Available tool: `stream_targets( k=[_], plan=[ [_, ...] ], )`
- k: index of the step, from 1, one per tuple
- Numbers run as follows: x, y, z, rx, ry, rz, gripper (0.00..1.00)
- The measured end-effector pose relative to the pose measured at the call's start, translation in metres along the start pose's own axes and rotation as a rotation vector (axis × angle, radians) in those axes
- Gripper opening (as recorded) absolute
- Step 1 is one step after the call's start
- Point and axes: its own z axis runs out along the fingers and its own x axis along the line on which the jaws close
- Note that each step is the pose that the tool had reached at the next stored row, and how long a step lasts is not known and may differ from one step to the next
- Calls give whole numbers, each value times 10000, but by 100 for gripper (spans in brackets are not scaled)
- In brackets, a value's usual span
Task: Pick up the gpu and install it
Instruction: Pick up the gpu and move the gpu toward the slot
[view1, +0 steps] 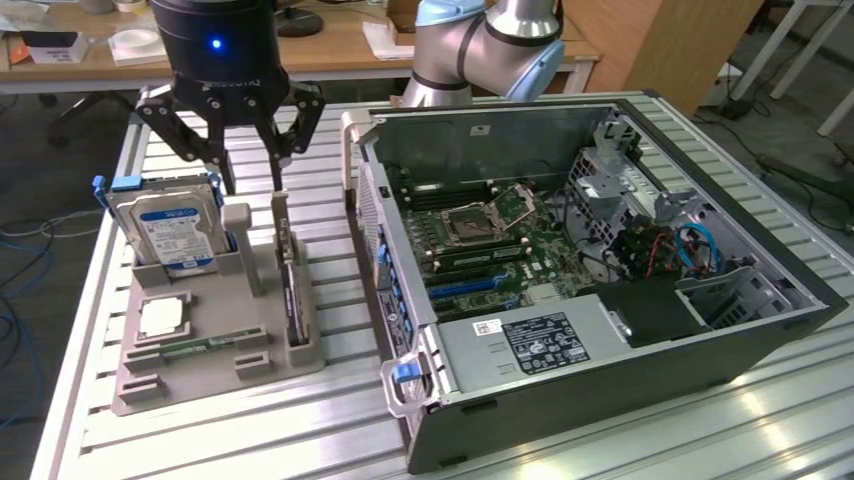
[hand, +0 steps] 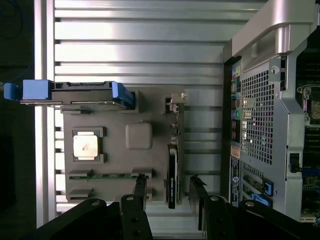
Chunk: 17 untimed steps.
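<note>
Two jaws of my gripper (hand: 169, 178) spread wide, gpu (hand: 172, 165) standing on edge in gray holder (hand: 115, 160), below the gap, untouched.

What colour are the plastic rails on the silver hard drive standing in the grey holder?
Bright blue plastic rails, clearest in the wrist view.

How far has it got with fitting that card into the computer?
Nothing done yet: the gpu stands on edge in the grey holder. In hand: the jaws stand open above it, not gripping. Left: lifting it and seating it in the open computer case.
</note>
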Motion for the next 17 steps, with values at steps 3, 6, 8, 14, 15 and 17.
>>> stream_targets(
  k=[3, 6, 8, 14, 15, 17],
  plan=[
    [0, -3, 6, 0, 0, -4, 47],
    [0, -9, 13, -1, -1, -9, 47],
    [0, -16, 20, -1, -1, -10, 47],
    [-1, -28, 39, -1, -1, -18, 47],
    [-1, -32, 45, -2, -2, -21, 47],
    [-1, -42, 59, 0, 1, -30, 47]
  ],
)
